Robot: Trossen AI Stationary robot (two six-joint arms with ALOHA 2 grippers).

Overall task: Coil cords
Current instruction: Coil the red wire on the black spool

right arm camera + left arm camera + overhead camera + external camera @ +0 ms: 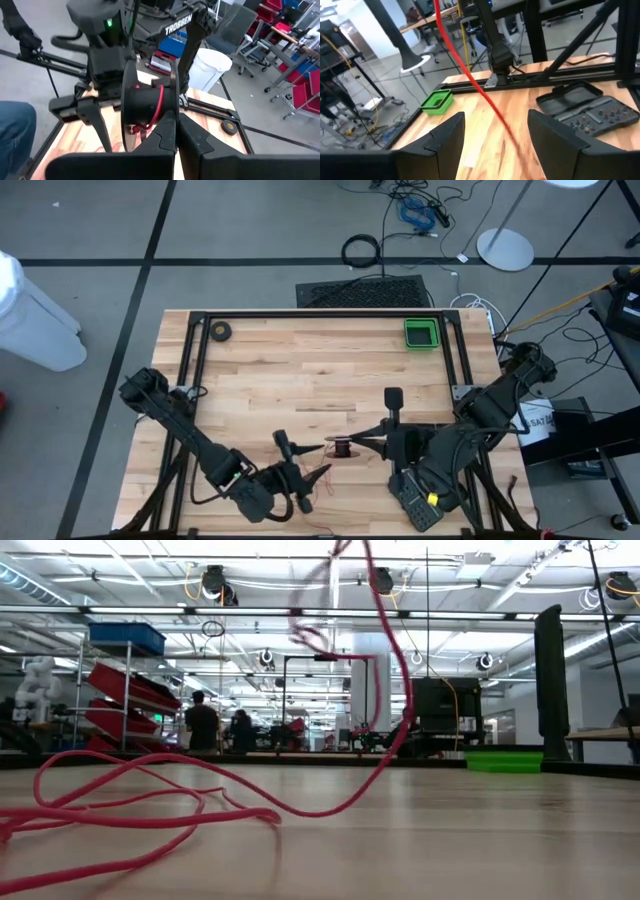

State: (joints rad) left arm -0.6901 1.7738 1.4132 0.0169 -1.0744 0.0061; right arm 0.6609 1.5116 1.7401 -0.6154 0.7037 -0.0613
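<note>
While the right claw point(352, 446) stays out of the question as a free hand, it is clenched on a small dark spool point(146, 106) with a few turns of red wire point(322, 476) on it, near the table's point(300, 370) six o'clock edge. From the spool the red wire trails toward eight o'clock and lies in loose loops on the wood beside the left claw point(288, 448). That left claw is released, its fingers point(445, 137) partly open with the wire running between them untouched. A green tray point(421, 333) sits near the one o'clock corner, a dark tape roll point(221, 331) near eleven o'clock. A black case point(587, 107) lies at the five o'clock edge.
</note>
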